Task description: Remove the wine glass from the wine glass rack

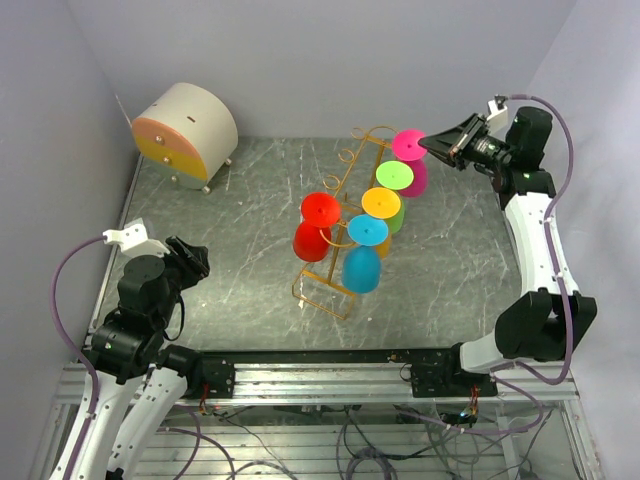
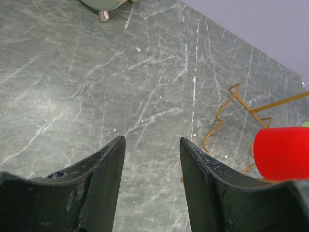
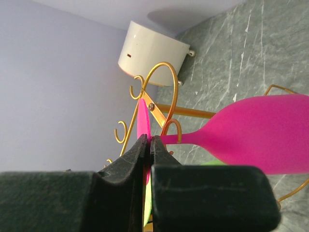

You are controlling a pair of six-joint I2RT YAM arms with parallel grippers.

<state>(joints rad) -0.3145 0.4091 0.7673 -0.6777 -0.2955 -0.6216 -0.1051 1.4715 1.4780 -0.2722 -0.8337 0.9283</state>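
Atop the rack (image 3: 163, 64), the right gripper (image 3: 147, 140) pinches the pink glass (image 3: 260, 135) by its foot; a skewed pull could snag the stem.

The magenta plastic wine glass (image 3: 260, 133) runs off the right wrist view's right edge, its thin foot half buried in the black right gripper (image 3: 148, 141). Left wrist view: red plastic glass (image 2: 282, 152) cropped at the right, cream round drawer cabinet (image 2: 101, 5) cut to a sliver and one metal foot up top.

The pink wine glass (image 3: 260, 135) looks matt plastic, wine glass rack (image 3: 186, 111) glossy metal wire, table (image 2: 96, 72) veined stone.
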